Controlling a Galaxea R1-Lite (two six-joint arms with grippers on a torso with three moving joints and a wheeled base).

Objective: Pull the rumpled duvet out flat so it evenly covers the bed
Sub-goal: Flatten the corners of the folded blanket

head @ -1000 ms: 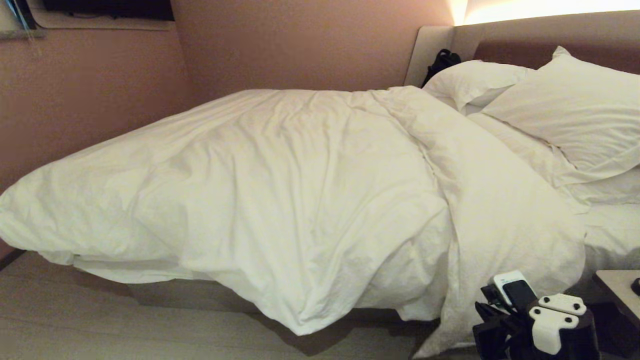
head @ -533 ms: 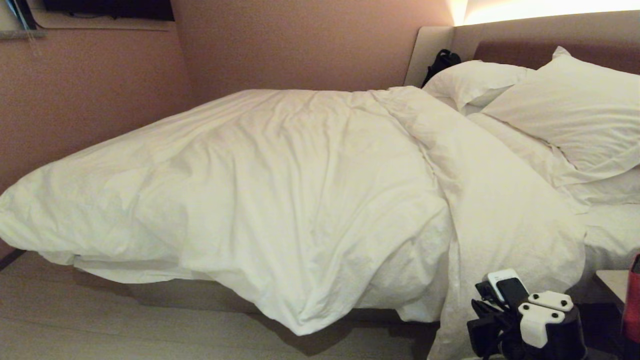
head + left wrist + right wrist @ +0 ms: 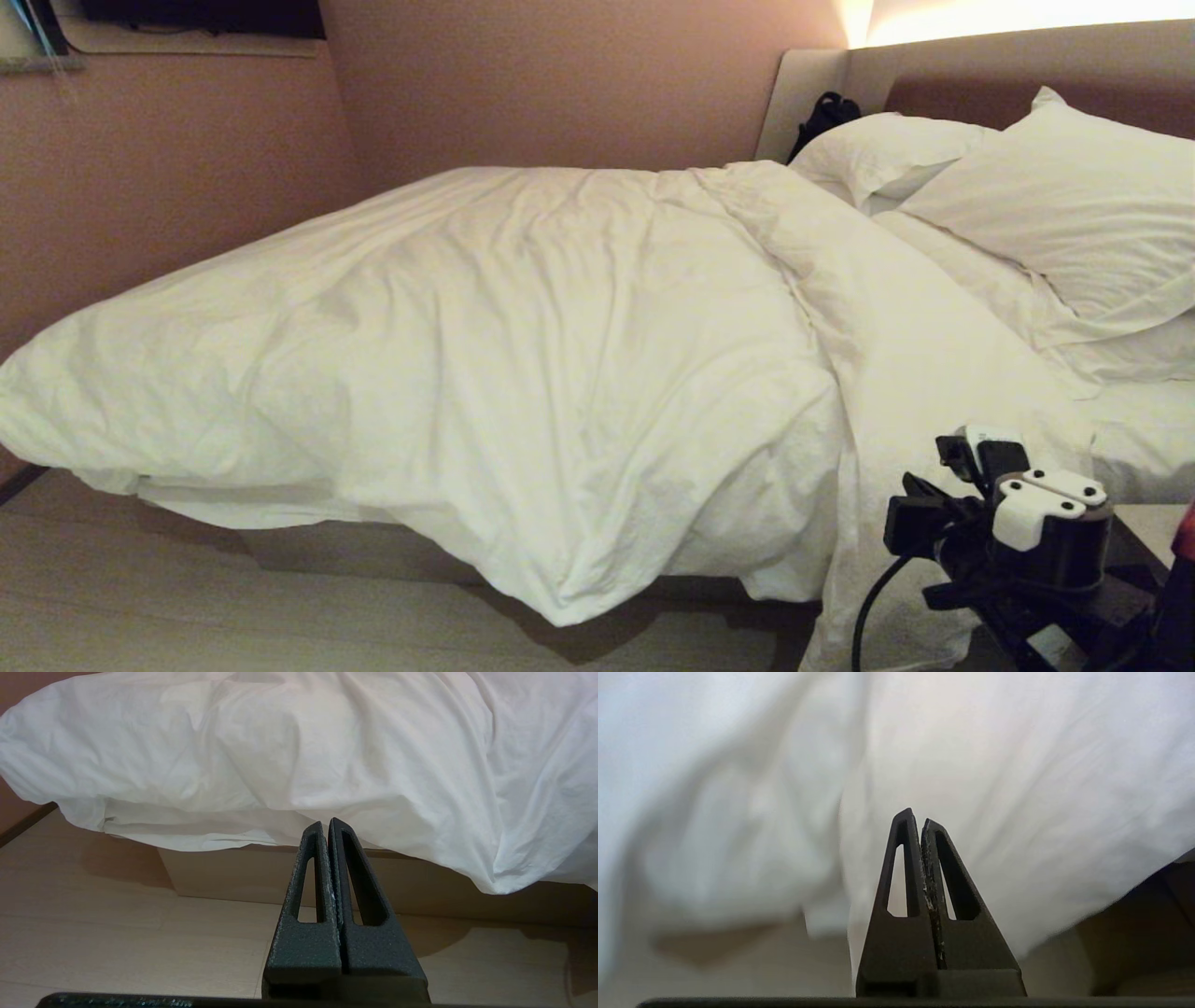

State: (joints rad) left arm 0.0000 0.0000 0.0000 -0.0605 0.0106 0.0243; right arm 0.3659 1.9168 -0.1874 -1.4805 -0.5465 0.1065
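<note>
Duvet (image 3: pixel 523 373) lies rumpled across the bed (image 3: pixel 355 551), bunched toward my near side, one fold spilling over the mattress edge at 6 o'clock of the head view and another hanging at 5 o'clock. Pillows (image 3: pixel 1055 205) sit at 2 o'clock against the headboard (image 3: pixel 943 65). I see my right gripper (image 3: pixel 915 817) at 4 o'clock, fingers pressed together, empty, facing the hanging fold. My left gripper (image 3: pixel 324 823), also pinched closed on nothing, points at the bed base above the floor (image 3: pixel 117 933).
</note>
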